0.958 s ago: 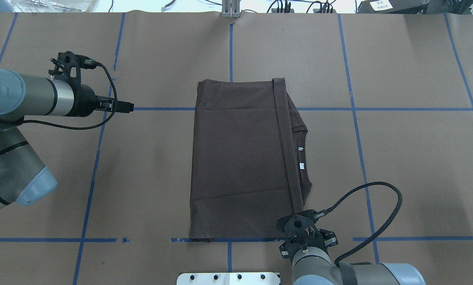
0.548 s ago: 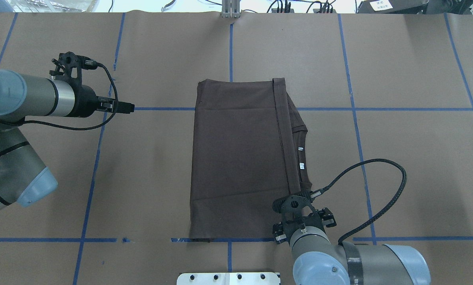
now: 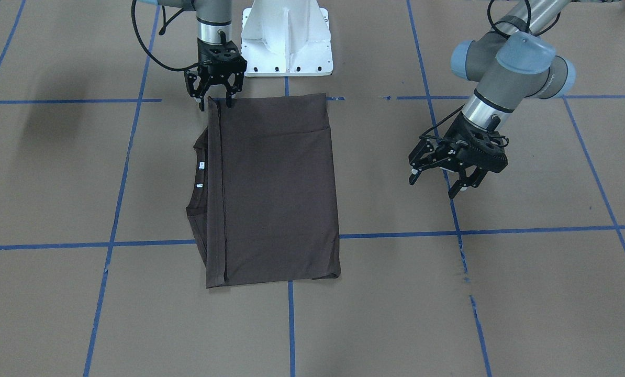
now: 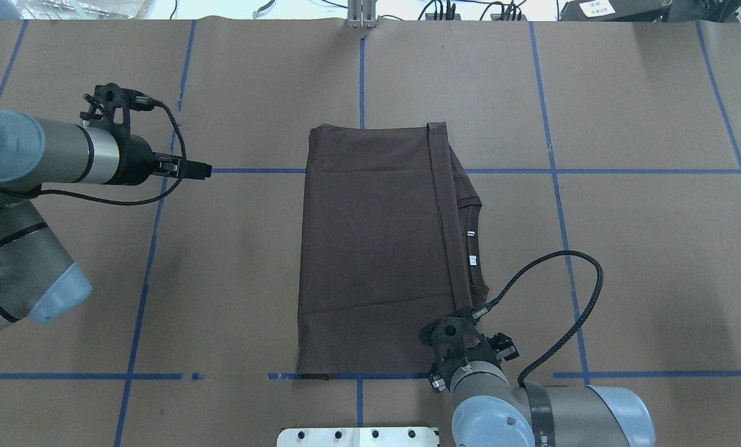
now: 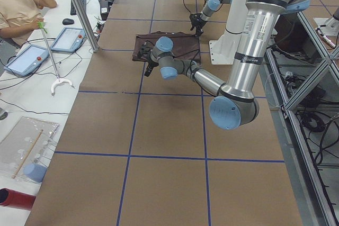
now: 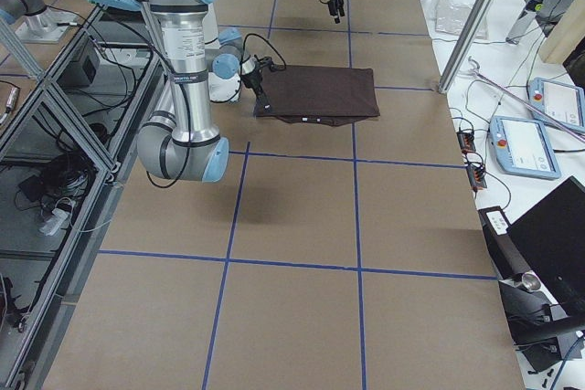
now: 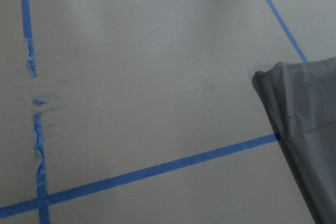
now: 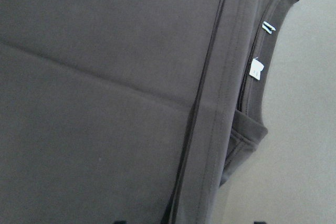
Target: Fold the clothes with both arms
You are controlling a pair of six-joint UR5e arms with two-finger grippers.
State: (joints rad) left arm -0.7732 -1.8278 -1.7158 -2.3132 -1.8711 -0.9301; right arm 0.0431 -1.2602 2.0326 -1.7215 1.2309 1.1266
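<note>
The shirt point(image 4: 370, 248) lies folded into a flat oblong mid-tabletop point(image 4: 656, 248), one short edge close to the robot's edge; a hem band point(image 4: 448, 236) runs along its long side, with the collar point(image 4: 477, 236) peeping out beyond it.

The right gripper point(image 3: 211, 102) hangs at the band's corner nearest the robot, fingers spread wide, holding nothing; whether the tips touch the cloth I cannot tell. The left gripper point(image 3: 435, 186) is also spread and empty, above bare tabletop well apart from the shirt.

The shirt looks light, soft and limp, stacked in several layers; it will likely sag and slide layer over layer unless pinched through the whole stack. The two band corners seem the best holds, one per gripper, lifted evenly.

The overhead view hides the right fingers under the wrist; the front-facing view shows them clearly spread. The right wrist view gives the band's stitching and the white tags point(image 8: 256, 69) close up. The left wrist view shows only a shirt corner and blue tape point(image 7: 157, 169).
</note>
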